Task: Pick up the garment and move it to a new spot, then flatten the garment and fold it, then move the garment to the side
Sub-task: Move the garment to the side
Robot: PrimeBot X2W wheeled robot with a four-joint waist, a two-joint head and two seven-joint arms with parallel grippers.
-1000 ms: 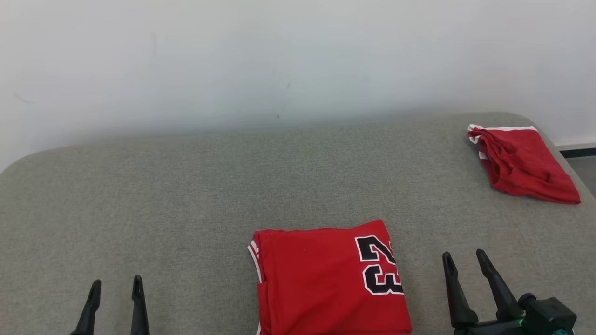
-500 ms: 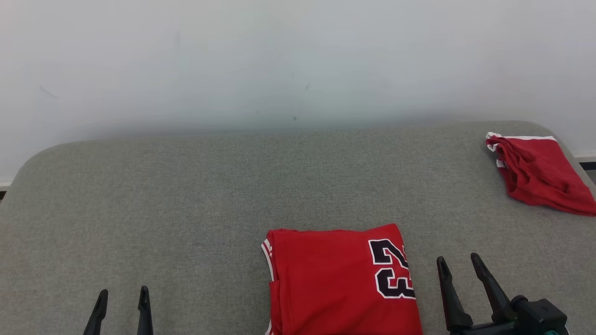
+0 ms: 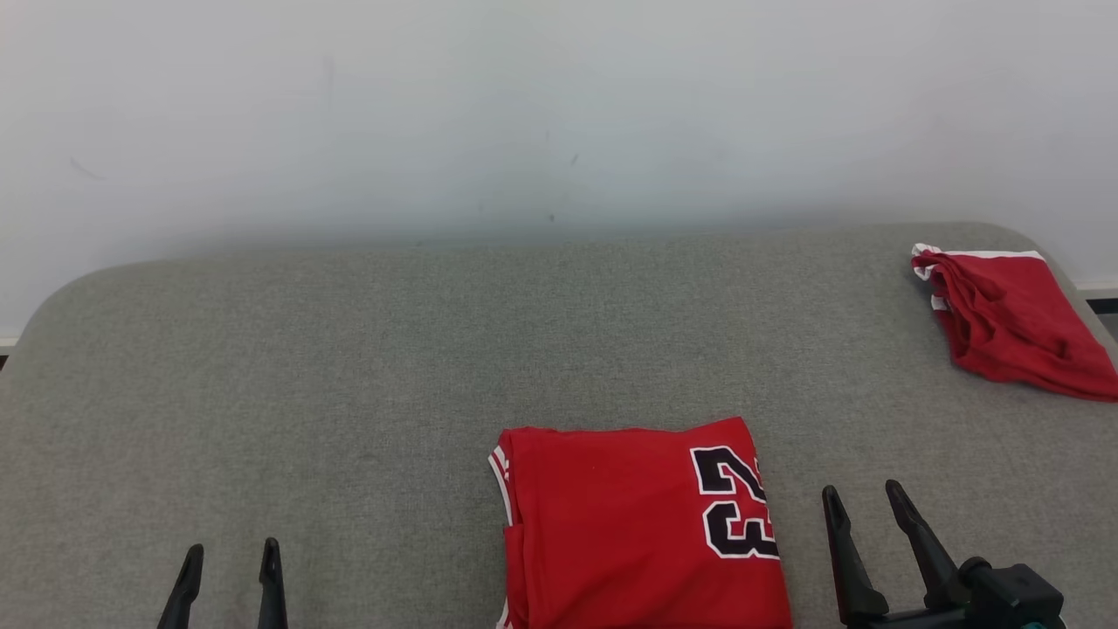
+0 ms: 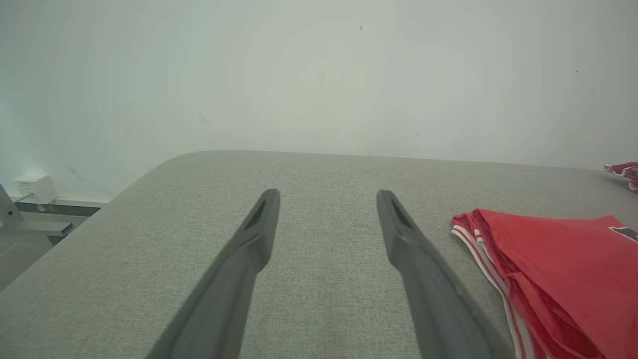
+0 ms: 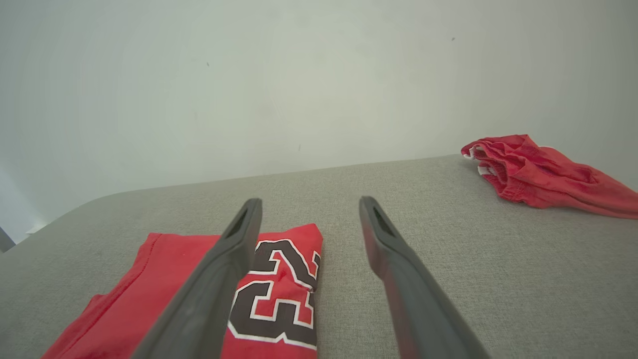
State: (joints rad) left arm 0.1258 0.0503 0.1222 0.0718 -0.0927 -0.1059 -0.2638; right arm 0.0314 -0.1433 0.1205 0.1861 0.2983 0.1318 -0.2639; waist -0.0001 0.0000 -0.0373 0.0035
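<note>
A plain pale wall (image 3: pixel 559 105) stands behind a grey cloth-covered counter (image 3: pixel 349 349) with rounded corners. The jersey (image 3: pixel 629 524) lies on it, at the middle of the side nearest the robot: red, folded into a fairly neat rectangle, with the black number (image 3: pixel 732 502) showing on its right part and the white-striped trim (image 3: pixel 500 476) running down its left edge.

The left end effector (image 3: pixel 232 547) hangs well to the left of the jersey, fingers spread and empty. The right end effector (image 3: pixel 860 487) sits just right of the jersey, beside the number, also spread wide with nothing between its fingers. Neither touches the cloth. Far beyond the jersey and off to its right, a looser red bundle (image 3: pixel 1013 323) lies near the counter's corner.

From where I stand the folding looks done, so what's left would be shifting the jersey aside. It looks like thin, light, slick sports fabric, limp in every layer. Nothing about it is fragile, but the stack has no stiffness of its own. Lifted by one corner, I'd expect it to sag open and lose the fold. The left wrist view shows several layers stacked at the trimmed left edge, so a pinch there has to catch the whole stack, not just the top sheet. The safest hold, I'd judge, is both sides of the jersey at once, pinching through all the layers and keeping it low or sliding it across the cloth.
</note>
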